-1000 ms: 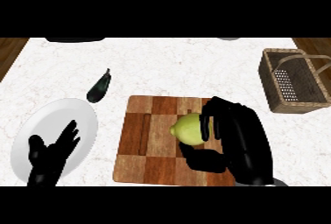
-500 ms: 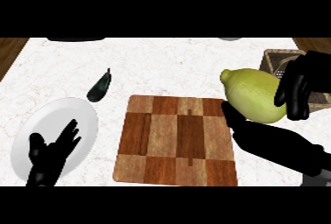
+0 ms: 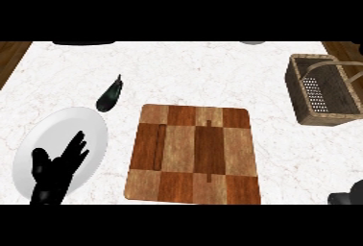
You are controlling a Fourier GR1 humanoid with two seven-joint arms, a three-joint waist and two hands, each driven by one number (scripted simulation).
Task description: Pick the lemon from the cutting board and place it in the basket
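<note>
The wooden cutting board [image 3: 193,153] lies in the middle of the counter with nothing on it. No lemon shows anywhere in the head view. The wicker basket [image 3: 320,91] with its handle stands at the right edge, and no lemon shows inside it. My left hand [image 3: 58,169] rests open, fingers up, over the white plate [image 3: 67,126] at the lower left. Of my right hand [image 3: 346,196] only a small black part shows at the upper right edge, by the basket.
A dark eggplant [image 3: 110,94] lies on the marble counter above the plate, left of the board. Dark items sit at the counter's far edge. Wooden floor shows past the counter's left and right corners.
My right hand, which lifted the lemon off the board and up toward the basket, has moved on to the upper right edge, almost out of view. The lemon is out of sight. The left hand has not moved.
</note>
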